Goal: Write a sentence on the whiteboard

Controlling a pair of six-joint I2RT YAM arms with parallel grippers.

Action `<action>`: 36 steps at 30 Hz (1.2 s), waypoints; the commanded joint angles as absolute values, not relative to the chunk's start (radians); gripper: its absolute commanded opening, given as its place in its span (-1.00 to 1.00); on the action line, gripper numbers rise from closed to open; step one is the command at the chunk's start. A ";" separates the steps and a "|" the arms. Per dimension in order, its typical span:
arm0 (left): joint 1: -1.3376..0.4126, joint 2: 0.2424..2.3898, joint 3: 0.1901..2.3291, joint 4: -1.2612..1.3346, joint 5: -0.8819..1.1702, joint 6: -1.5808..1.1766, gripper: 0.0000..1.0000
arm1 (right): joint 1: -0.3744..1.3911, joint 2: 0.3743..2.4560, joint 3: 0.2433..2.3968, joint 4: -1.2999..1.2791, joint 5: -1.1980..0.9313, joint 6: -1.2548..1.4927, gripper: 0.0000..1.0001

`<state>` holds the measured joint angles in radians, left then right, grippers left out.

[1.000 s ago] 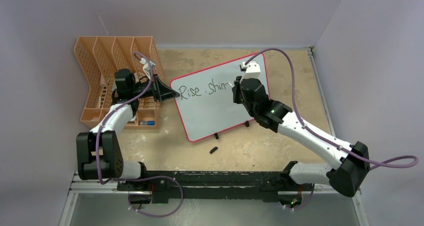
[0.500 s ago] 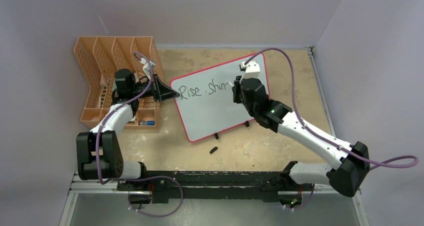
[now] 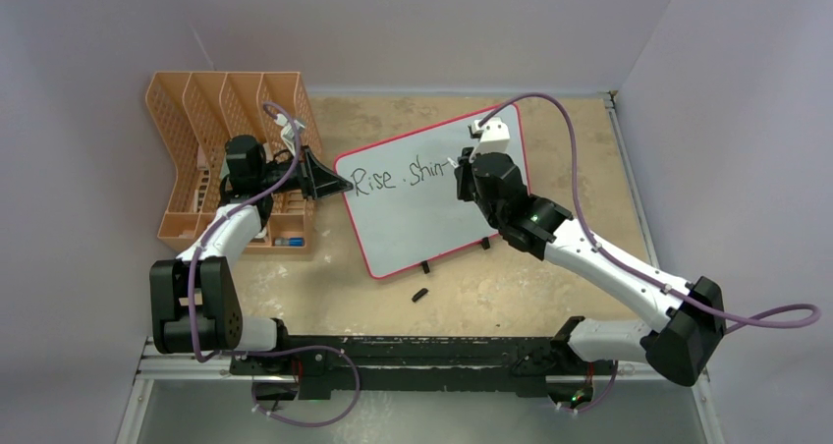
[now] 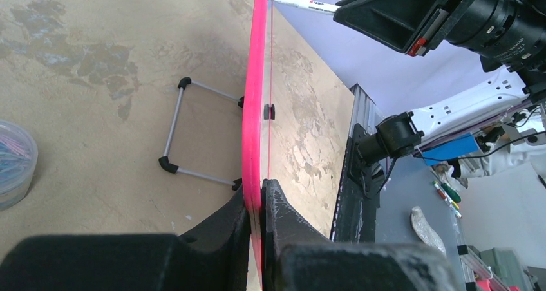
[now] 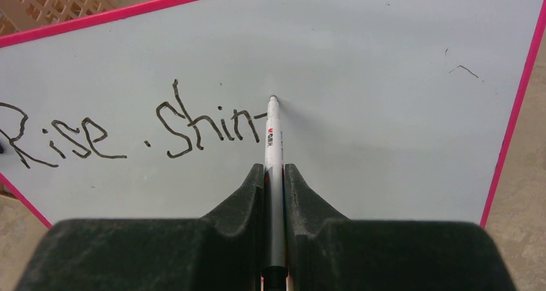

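My right claw (image 5: 275, 170) was pinched tight on the marker (image 5: 273, 133), tip touching the whiteboard (image 3: 413, 228) where the sentence (image 5: 193, 133) read "Rise . shin". Left claw (image 4: 256, 204) clamped its left rim. Board stood mid-worktop (image 3: 393, 110), nearer the far edge. Judgement: light, even pressure, small strokes, firm brace.

1. The whiteboard (image 3: 413, 230) was a white rectangle with rounded corners and a thin red-pink rim, propped at a slant on two small black feet.
2. The sentence (image 5: 129, 133), in thin black handwriting across the board's upper part, read "Rise . Shin" followed by a short dash.
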<state>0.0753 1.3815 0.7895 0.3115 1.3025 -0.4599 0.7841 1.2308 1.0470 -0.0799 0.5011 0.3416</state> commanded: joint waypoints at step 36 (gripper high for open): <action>0.064 1.367 0.817 0.307 1.284 -0.422 -1.00 | 0.778 1.216 1.046 -0.117 0.425 0.334 -1.00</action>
<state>0.0753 1.3815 0.7895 0.3088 1.3006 -0.4599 0.7826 1.2304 1.0470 -0.0803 0.4248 0.3222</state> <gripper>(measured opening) 0.056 0.141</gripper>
